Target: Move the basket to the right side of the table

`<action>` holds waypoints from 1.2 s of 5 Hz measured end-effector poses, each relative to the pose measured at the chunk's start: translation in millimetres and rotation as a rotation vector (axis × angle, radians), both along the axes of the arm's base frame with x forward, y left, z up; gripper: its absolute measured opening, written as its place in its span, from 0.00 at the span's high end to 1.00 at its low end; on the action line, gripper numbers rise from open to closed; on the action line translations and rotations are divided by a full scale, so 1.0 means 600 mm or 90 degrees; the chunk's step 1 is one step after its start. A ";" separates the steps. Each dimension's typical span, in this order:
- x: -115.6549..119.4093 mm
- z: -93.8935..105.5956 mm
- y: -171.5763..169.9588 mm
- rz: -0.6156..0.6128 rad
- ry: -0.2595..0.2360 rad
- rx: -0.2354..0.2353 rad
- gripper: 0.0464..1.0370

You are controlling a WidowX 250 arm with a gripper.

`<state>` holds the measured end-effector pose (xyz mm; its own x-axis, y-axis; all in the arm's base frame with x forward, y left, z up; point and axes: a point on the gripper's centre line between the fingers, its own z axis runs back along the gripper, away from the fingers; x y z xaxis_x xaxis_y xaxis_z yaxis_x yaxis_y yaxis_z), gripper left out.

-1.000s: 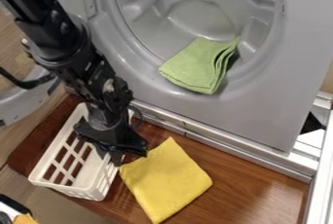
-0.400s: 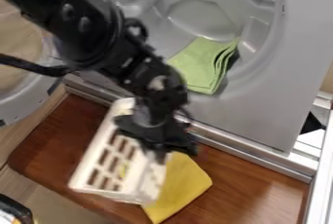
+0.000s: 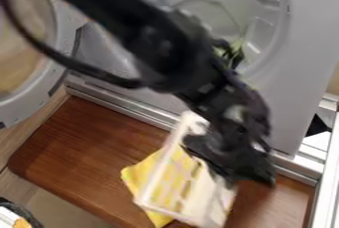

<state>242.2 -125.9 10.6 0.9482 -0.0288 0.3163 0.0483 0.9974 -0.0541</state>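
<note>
In the camera view, I have the gripper over the lower right part of the wooden table, its 2 jaws holding the white basket by a side wall. The basket sits over the yellow cloth, which shows through its slots and pokes out at the left.

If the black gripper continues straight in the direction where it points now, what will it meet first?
The gripper points down, so probably the brown wooden tabletop; the white basket against it may touch something sooner. Height is unclear.
</note>
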 end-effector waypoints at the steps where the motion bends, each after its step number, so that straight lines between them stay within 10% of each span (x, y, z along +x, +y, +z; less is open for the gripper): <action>1: -0.003 -0.030 -0.041 -0.021 0.023 0.001 0.96; 3: -0.011 -0.065 -0.098 -0.066 0.036 0.006 0.93; 6: -0.023 -0.077 -0.100 -0.060 0.059 0.023 0.13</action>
<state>228.2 -186.1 -35.6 0.9658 -0.1287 0.2253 0.1383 0.9900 -0.0273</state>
